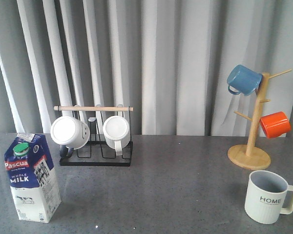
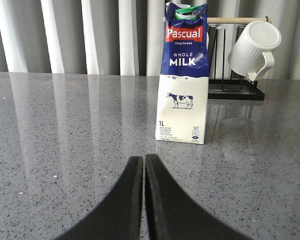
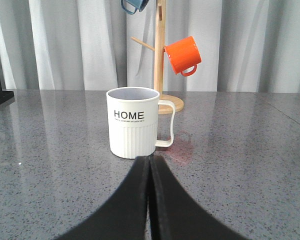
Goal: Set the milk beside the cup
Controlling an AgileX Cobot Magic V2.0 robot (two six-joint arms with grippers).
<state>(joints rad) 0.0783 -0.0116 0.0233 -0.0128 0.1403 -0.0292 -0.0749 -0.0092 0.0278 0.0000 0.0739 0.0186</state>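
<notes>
The milk carton [image 1: 31, 178], blue above and white below with a green cap, stands upright at the front left of the grey table; it also shows in the left wrist view [image 2: 183, 75]. The ribbed "HOME" cup [image 1: 267, 196] stands at the front right, handle to the right, and shows in the right wrist view [image 3: 133, 122]. My left gripper [image 2: 144, 161] is shut and empty, short of the milk. My right gripper [image 3: 151, 162] is shut and empty, just before the cup. Neither gripper shows in the front view.
A black wire rack [image 1: 95, 148] with a wooden bar holds two white mugs [image 1: 70, 132] at the back left. A wooden mug tree [image 1: 254, 131] at the back right carries a blue mug [image 1: 243, 79] and an orange mug [image 1: 275, 124]. Grey curtains hang behind.
</notes>
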